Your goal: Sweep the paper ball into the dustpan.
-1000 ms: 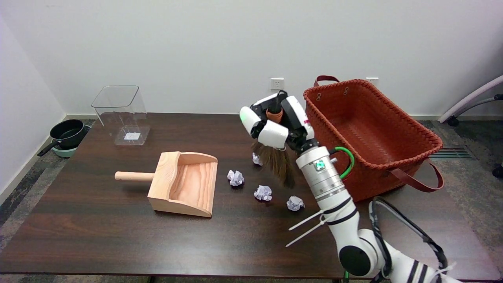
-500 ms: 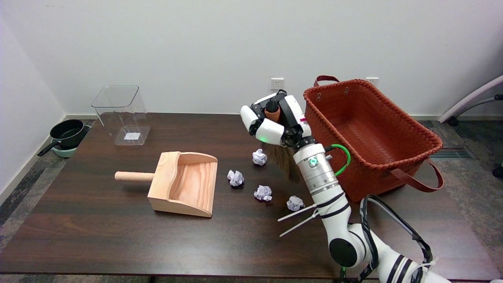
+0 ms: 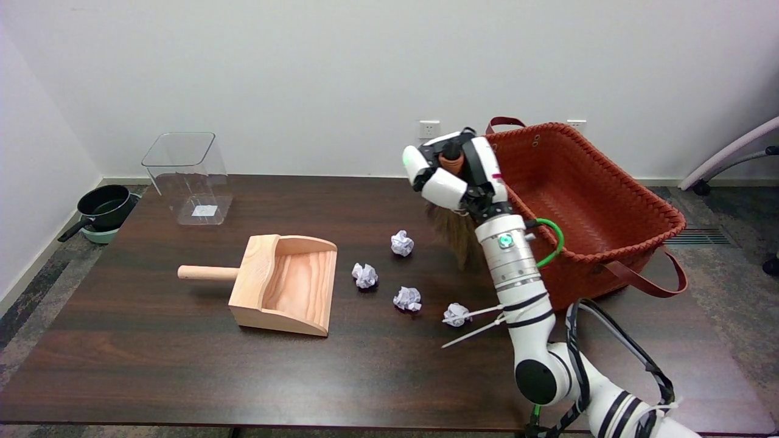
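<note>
The right hand (image 3: 453,173), clamped around the brush (image 3: 455,234), has been carried right and farther away, beside the woven basket (image 3: 608,201). Four paper balls (image 3: 401,243) are left on the table (image 3: 152,353), right of the wooden dustpan (image 3: 286,283), outside it

The dustpan (image 3: 285,285) is pale, smooth, unvarnished-looking wood; the table (image 3: 182,365) is dark wood with a soft sheen. The paper balls (image 3: 401,243) are crumpled white paper — the basket (image 3: 584,201) woven, leather-like, reddish-brown — the bin (image 3: 187,177) clear glossy plastic.
</note>
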You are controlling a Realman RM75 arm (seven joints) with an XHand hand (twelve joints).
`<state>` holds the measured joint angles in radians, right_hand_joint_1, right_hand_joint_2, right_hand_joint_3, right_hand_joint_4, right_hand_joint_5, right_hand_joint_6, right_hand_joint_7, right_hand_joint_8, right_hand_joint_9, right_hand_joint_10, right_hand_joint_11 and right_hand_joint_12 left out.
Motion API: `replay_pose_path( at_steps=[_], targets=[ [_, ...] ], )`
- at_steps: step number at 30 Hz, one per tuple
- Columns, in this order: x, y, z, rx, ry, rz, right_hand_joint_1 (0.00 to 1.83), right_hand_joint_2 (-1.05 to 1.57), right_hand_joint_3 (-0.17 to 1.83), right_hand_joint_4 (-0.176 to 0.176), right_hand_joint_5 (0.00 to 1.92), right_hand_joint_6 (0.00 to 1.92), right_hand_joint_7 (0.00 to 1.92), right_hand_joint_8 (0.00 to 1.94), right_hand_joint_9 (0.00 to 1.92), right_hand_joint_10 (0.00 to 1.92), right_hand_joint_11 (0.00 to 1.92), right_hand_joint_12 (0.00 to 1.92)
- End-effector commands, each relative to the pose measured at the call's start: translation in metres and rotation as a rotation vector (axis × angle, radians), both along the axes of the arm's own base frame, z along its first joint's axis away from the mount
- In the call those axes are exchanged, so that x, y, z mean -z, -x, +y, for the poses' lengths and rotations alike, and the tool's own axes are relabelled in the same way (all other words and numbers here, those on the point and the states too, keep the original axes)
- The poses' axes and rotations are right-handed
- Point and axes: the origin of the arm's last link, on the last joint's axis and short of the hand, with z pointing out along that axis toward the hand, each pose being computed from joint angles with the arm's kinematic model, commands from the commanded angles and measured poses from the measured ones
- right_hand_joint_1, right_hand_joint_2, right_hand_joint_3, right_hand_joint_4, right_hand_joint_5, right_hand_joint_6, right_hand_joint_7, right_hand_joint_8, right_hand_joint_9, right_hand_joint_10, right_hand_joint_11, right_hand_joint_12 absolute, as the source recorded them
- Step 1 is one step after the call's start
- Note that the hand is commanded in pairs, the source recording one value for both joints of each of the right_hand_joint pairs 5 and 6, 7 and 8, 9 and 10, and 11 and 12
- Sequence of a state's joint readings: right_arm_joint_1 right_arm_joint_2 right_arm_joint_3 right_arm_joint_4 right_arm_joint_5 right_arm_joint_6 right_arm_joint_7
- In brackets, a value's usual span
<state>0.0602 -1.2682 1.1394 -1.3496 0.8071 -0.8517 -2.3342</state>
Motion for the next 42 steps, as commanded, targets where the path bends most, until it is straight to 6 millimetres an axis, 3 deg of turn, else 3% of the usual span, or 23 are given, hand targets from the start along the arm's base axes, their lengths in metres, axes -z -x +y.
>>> replay_pose_path(
  at_steps=[1,8,12,15,25,31,37,42],
  targets=[
    [-0.05,0.023,0.044,-0.057,0.214,-0.07,0.94,1.33,1.08,0.0,1.92,1.92,1.92,1.92,1.92,1.92,1.92,1.92],
    [-0.057,0.042,0.064,-0.044,0.285,-0.09,0.94,1.33,1.08,0.0,1.92,1.92,1.92,1.92,1.92,1.92,1.92,1.92],
    [-0.049,0.048,0.075,-0.032,0.28,-0.114,0.94,1.34,1.07,0.0,1.92,1.92,1.92,1.92,1.92,1.92,1.92,1.92],
    [-0.033,0.054,0.081,-0.008,0.243,-0.134,0.93,1.35,1.07,0.0,1.92,1.92,1.92,1.92,1.92,1.92,1.92,1.92],
    [0.061,0.078,0.088,0.136,-0.014,-0.202,0.92,1.36,1.1,0.0,1.92,1.92,1.92,1.92,1.92,1.92,1.92,1.92],
    [0.095,0.085,0.089,0.198,-0.104,-0.222,0.91,1.36,1.13,0.0,1.92,1.92,1.92,1.92,1.92,1.92,1.92,1.92],
    [0.124,0.085,0.077,0.215,-0.159,-0.205,0.91,1.37,1.16,0.0,1.92,1.92,1.92,1.92,1.92,1.92,1.92,1.92],
    [0.149,0.072,0.049,0.179,-0.215,-0.191,0.89,1.37,1.17,0.0,1.92,1.92,1.92,1.92,1.92,1.92,1.92,1.92]
  ],
)
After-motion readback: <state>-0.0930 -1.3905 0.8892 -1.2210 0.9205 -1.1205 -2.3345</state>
